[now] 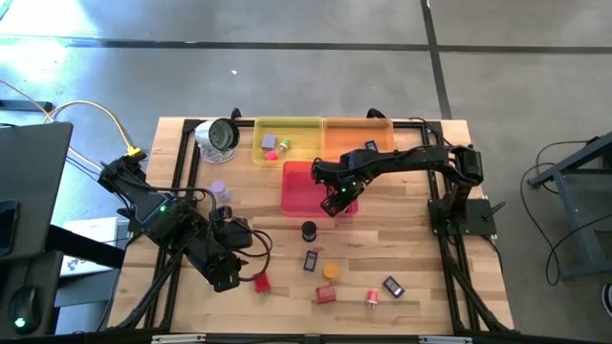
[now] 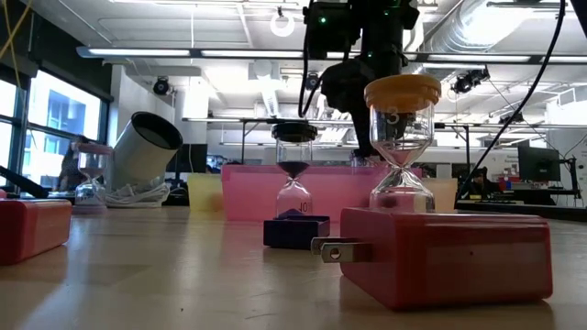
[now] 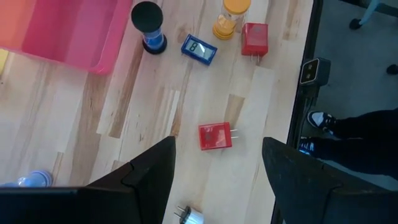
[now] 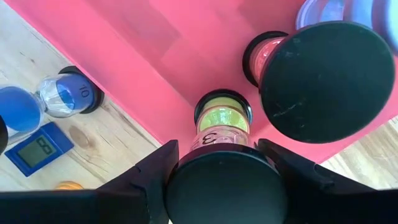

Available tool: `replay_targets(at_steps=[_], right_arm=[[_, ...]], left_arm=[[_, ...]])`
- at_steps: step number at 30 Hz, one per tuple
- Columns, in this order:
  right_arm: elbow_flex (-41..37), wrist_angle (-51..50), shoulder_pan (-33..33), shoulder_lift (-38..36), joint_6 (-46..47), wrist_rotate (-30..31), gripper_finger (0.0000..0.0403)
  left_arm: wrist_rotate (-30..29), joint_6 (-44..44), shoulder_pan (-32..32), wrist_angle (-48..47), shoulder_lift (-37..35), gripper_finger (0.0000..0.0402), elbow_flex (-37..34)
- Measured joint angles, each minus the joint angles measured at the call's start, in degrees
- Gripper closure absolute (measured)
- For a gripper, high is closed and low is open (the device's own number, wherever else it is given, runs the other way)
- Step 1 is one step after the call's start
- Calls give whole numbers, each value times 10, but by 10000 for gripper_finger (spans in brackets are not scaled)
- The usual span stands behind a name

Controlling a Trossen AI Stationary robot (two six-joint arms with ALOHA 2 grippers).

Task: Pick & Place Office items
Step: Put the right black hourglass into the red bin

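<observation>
Held item: a green sand timer with black caps [image 4: 222, 127] stands upright between the right gripper's [image 4: 217, 163] fingers, directly over the pink tray [image 1: 298, 189]; the grip at the upper cap looks chosen so it can go down standing.
Right gripper: part-open, closed onto that timer's cap, hovering above the pink tray's near corner in the high view [image 1: 337, 198].
Already in tray: a pink timer with a black cap [image 4: 329, 81] stands in the tray just beside the held one, so the drop must land clear of it.
Items left on table: a black-capped blue timer [image 1: 309, 230], a blue digital clock piece [image 1: 312, 260], an orange-capped timer [image 1: 331, 271], red plug blocks [image 1: 325, 294] and [image 1: 261, 282], and a dark piece [image 1: 393, 286] lie spread across the near half of the table [image 1: 421, 239], each well apart and open to a grasp from above.
Left gripper: about half open and holding nothing [image 3: 217, 180], poised above the nearest red block [image 3: 215, 136], probably its next pick.
Other trays: the yellow tray [image 1: 287, 139] holds a few small pieces; the orange tray [image 1: 359, 134] sits beside it.
</observation>
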Motion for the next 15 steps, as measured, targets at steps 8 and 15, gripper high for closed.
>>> replay_targets(at_steps=[8,15], right_arm=[[0,0,0,0,-13,-16,187],[0,0,0,0,-1,-5,128]], left_arm=[[0,0,0,0,0,170,0],[0,-3,0,0,0,170,0]])
